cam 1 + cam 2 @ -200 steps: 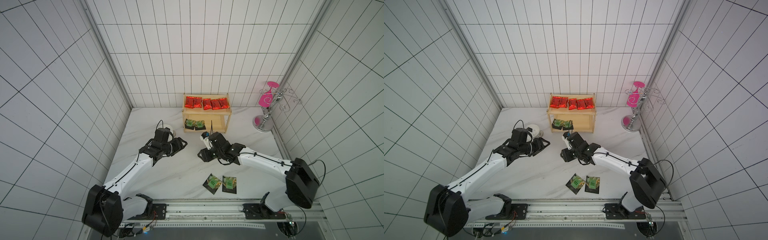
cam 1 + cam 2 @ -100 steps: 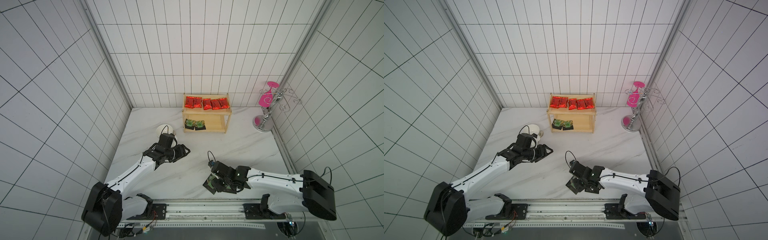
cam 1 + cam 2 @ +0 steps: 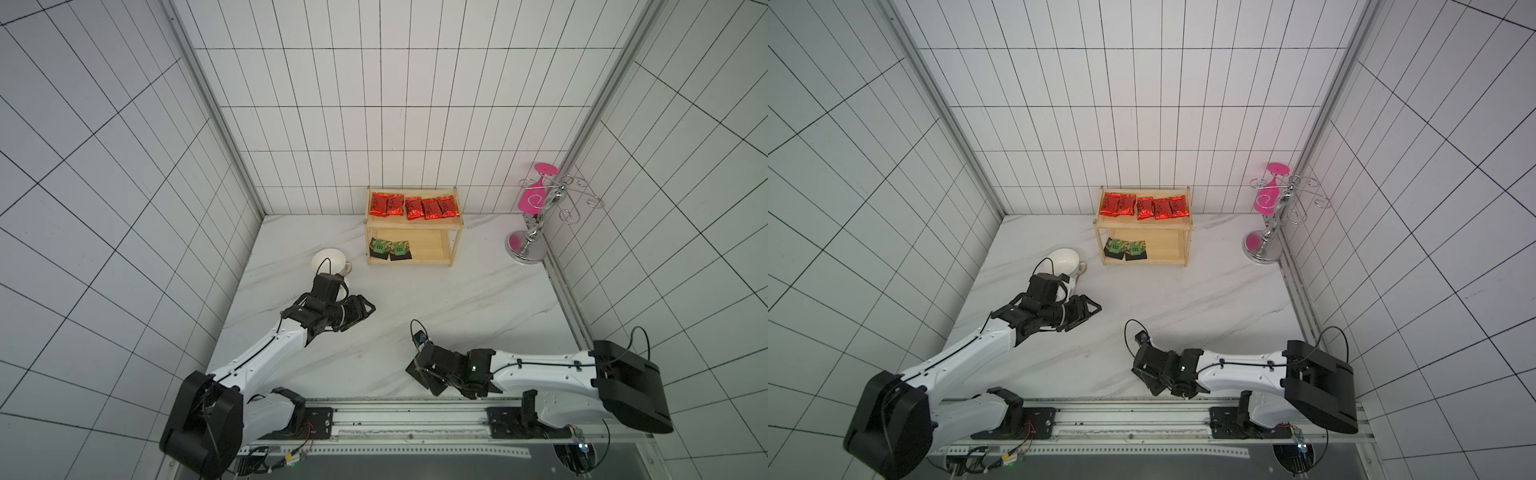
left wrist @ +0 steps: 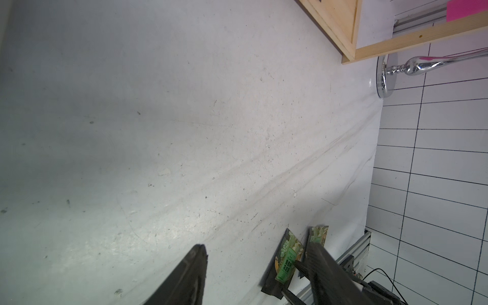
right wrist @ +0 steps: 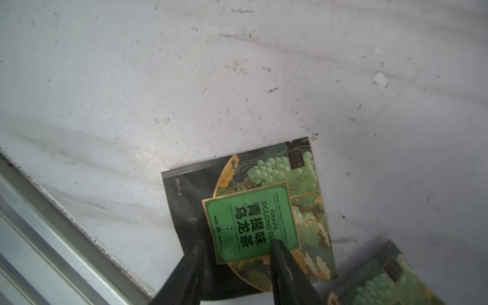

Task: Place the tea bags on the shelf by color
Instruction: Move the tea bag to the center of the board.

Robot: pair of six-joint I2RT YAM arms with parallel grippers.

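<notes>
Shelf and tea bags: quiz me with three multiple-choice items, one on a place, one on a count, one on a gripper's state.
1. Where do the red packets lie?
A) on the top tier of the shelf
B) on its lower tier
C) on the table

2. How many dark sachets lie on the lower tier?
A) one
B) two
C) four

3. How do the jaws of the left gripper stand?
A) open and empty
B) shut on a red packet
C) shut on a sachet

Key:
1 A: both top views show all five in a row on the top tier.
2 B: two lie side by side there, green labels up.
3 A: the left wrist view shows the jaws wide apart with nothing between them.
</notes>
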